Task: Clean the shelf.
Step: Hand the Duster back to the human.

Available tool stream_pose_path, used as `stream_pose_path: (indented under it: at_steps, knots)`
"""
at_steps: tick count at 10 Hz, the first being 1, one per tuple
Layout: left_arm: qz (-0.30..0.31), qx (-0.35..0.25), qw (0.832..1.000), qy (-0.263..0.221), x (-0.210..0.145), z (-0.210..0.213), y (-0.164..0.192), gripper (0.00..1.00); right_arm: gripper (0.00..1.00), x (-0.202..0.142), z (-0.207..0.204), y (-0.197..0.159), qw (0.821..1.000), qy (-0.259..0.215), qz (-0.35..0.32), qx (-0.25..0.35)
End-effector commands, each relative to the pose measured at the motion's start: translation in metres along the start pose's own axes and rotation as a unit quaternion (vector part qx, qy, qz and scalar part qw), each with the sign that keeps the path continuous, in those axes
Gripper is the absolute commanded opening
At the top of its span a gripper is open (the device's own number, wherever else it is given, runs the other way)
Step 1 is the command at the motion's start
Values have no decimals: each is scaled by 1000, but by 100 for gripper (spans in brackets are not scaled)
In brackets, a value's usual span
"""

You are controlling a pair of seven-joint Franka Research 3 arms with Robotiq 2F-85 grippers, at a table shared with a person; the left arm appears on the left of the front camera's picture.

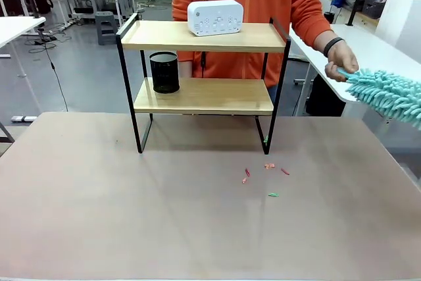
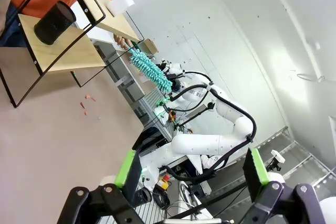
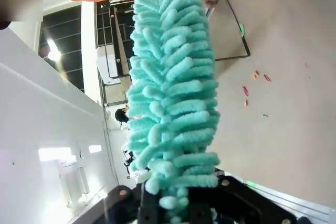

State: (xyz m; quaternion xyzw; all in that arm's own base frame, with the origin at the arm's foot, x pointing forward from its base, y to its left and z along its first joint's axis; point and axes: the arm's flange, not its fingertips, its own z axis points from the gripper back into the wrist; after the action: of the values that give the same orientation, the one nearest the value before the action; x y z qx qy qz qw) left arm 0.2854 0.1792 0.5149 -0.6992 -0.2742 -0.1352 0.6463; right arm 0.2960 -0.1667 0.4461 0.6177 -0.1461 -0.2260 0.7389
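Both pincers (image 2: 191, 169) (image 3: 173, 203) wrist-seen | right clamps duster (image 3: 173, 87) | left gapes

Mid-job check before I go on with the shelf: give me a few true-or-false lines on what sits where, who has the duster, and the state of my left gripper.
1. A white device sits on the top board of the shelf. True.
2. The black cup stands on the table. False: it stands on the shelf's lower board.
3. The person's hand is on the teal duster. True.
4. The left gripper is shut on something. False: it is open and holds nothing.
5. Small scraps lie on the table in front of the shelf. True.
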Motion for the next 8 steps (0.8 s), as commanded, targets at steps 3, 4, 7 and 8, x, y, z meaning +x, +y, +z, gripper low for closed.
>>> stream_pose_path:
  at_steps: [3, 4, 7, 8]
  knots:
    - [-4, 0, 1000, 6, -2, 0, -1, 100, 17, 0, 0, 0, 1000, 0, 0, 0]
    - [-4, 0, 1000, 6, -2, 0, -1, 100, 72, -3, -5, 0, 1000, 11, 8, 15]
    - [-4, 0, 1000, 6, -2, 0, -1, 100, 77, -11, -14, 4, 999, 27, 32, 30]
    - [-4, 0, 1000, 6, -2, 0, -1, 100, 100, -16, -16, 9, 998, 33, 45, 29]
